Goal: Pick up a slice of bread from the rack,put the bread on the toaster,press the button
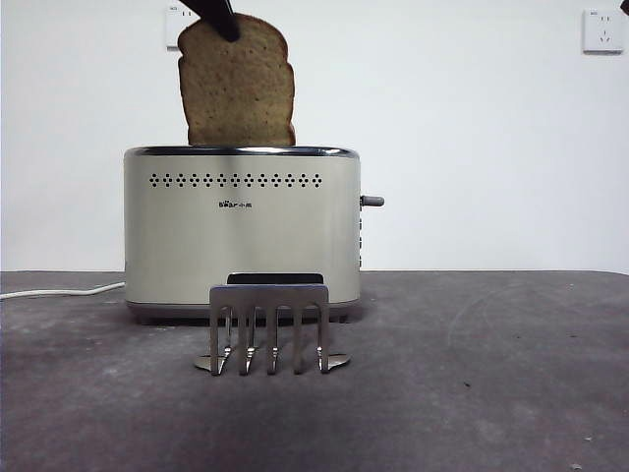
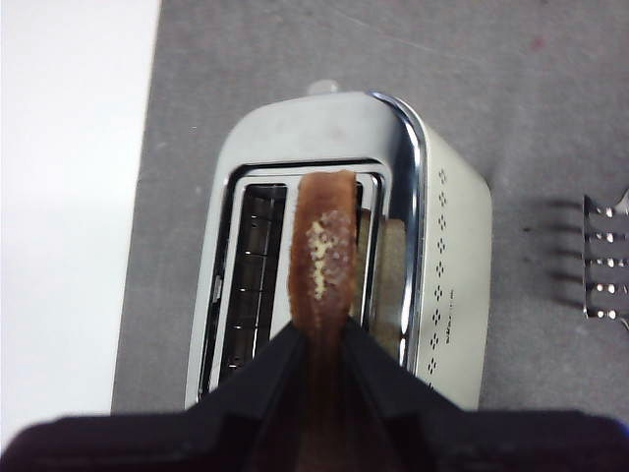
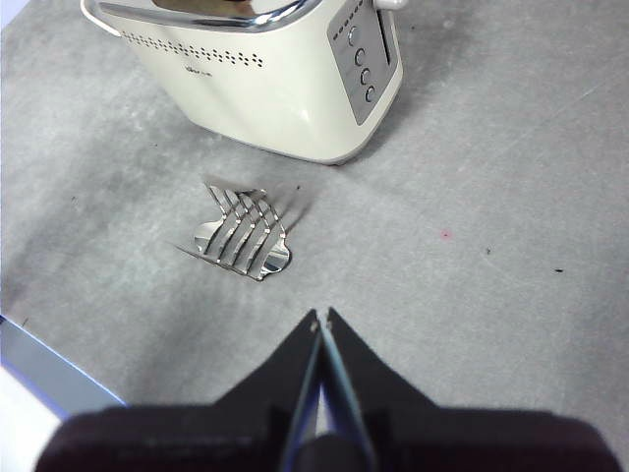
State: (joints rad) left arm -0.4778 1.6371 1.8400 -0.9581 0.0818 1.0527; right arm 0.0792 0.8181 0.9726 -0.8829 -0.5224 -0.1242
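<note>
My left gripper [image 1: 224,22] is shut on the top of the brown slice of bread [image 1: 236,84] and holds it upright, its lower edge at the chrome rim of the cream toaster [image 1: 241,231]. In the left wrist view the slice [image 2: 322,256] hangs from my gripper [image 2: 319,339] over the toaster [image 2: 447,256], above the right one of its two slots. The grey metal rack [image 1: 269,324] stands empty in front of the toaster. The dark lever button [image 1: 372,201] sticks out of the toaster's right end. My right gripper [image 3: 321,320] is shut and empty, above the table, short of the rack [image 3: 241,234].
A white power cord [image 1: 59,291] runs left from the toaster along the table. Two wall sockets [image 1: 601,29] sit on the white wall behind. A row of small round buttons [image 3: 362,69] lines the toaster's narrow end.
</note>
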